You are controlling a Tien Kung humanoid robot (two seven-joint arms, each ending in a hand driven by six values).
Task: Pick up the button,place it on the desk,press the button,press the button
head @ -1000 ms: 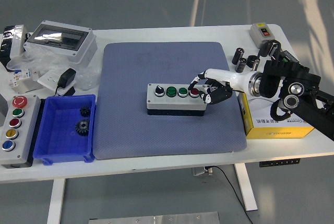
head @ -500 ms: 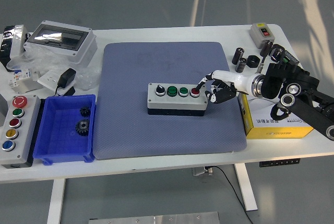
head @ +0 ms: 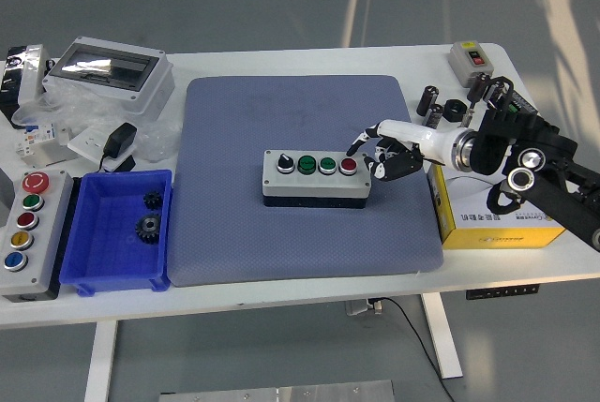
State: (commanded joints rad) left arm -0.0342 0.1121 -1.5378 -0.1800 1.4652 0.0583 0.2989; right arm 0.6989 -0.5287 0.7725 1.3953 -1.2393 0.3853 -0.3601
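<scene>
On the white surface (head: 309, 55) lies a big blue-gray mat (head: 305, 177). Near the middle of the mat sits the button box (head: 315, 177), a long gray box on a dark base. It has four knobs on top in a row: a black one at the left, two green ones, and a red button (head: 348, 165) at the right end.

From the right side comes the right hand (head: 384, 154) on its black arm. One white finger (head: 361, 141) sticks out straight. Its dark tip is just above and a bit behind the red button. It is very close, but I cannot tell if it touches. The other fingers are curled in under the palm, and they hold nothing.

Under that arm is a yellow box (head: 492, 219) at the right edge of the mat. Behind it are some small black tubes (head: 431, 102) and a gray switch box (head: 472, 58) with a red and a black key.

At the left of the mat is a blue bin (head: 117, 280) with two dark gears (head: 149, 215) inside. Just left of the bin lies another control box (head: 28, 233) with a big red button and then green, red, yellow and blue ones in a line. Farther back on the left are a gray case with a clear lid (head: 108, 69), a black plug (head: 119, 144), and some clear bags with small parts (head: 42, 135).
</scene>
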